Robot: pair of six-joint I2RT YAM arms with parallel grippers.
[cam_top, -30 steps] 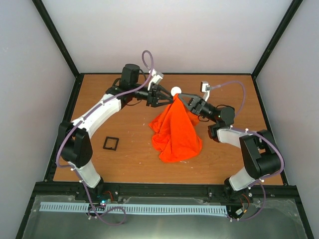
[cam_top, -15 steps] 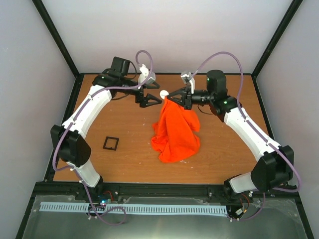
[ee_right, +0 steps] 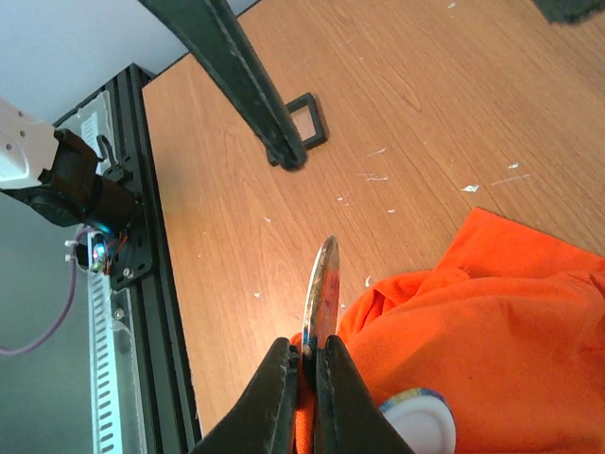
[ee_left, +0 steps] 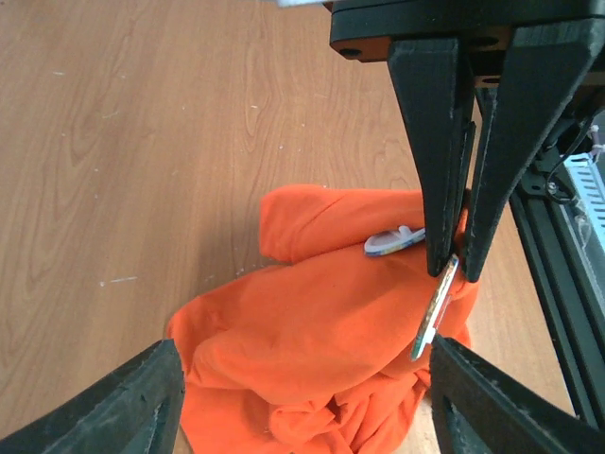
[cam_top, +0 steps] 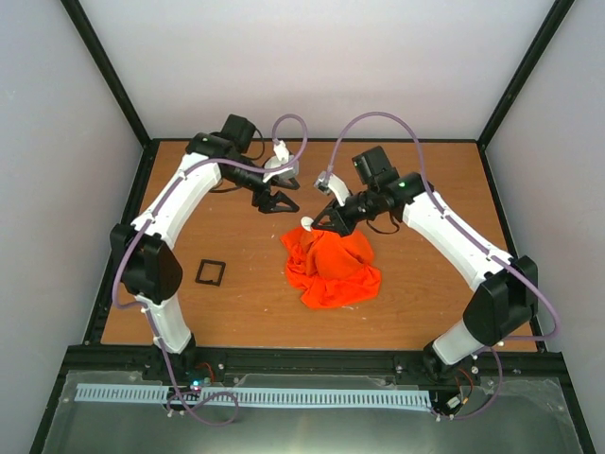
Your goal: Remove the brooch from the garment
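The orange garment point(cam_top: 331, 270) lies crumpled on the table. My right gripper point(cam_top: 324, 222) is shut on the brooch point(ee_right: 321, 284), a thin round disc seen edge-on, with a fold of orange cloth point(ee_right: 307, 364) caught at the pinch. It shows white from above point(cam_top: 307, 224) and hangs from the right fingertips in the left wrist view point(ee_left: 435, 307). A second white disc with a coloured rim point(ee_right: 416, 421) lies on the cloth beside the fingers point(ee_left: 395, 241). My left gripper point(cam_top: 277, 200) is open and empty, just behind and left of the garment point(ee_left: 312, 340).
A small black square frame point(cam_top: 211, 272) lies on the wood at the left, also in the right wrist view point(ee_right: 307, 118). One left finger point(ee_right: 236, 76) crosses the top of that view. Black rails point(cam_top: 312, 359) edge the table.
The right gripper has come down and toward the front-left with the brooch. The garment, hanging in a tall peak before, has collapsed onto the table. The left gripper has drawn away and is open.
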